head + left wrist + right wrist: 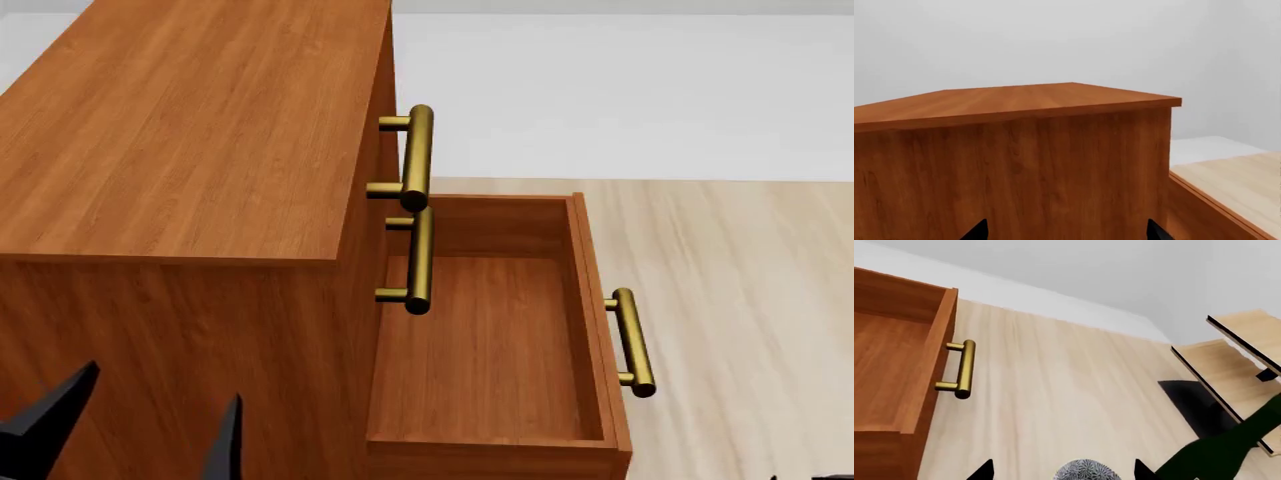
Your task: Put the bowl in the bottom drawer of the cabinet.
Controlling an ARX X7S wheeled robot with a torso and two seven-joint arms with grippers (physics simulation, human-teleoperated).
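Observation:
The reddish-brown cabinet (187, 130) fills the left of the head view. Its bottom drawer (481, 340) is pulled out and shows nothing inside, with the brass handle (633, 342) on its front. The drawer also shows in the right wrist view (894, 365). The speckled bowl (1087, 471) peeks in on the light wooden surface, between the tips of my right gripper (1062, 472). That gripper is open, with a gap on each side of the bowl. My left gripper (1067, 232) is open and empty, facing the cabinet's side panel (1021, 170); its black fingers (54, 415) show low in the head view.
Two upper drawers are shut, their brass handles (416, 155) stacked over the open one. A dark green wine bottle (1217, 450) stands close beside the bowl. Beyond it is a light wooden rack (1237, 347) on a black base (1194, 405). Pale wooden surface (747, 280) lies right of the drawer.

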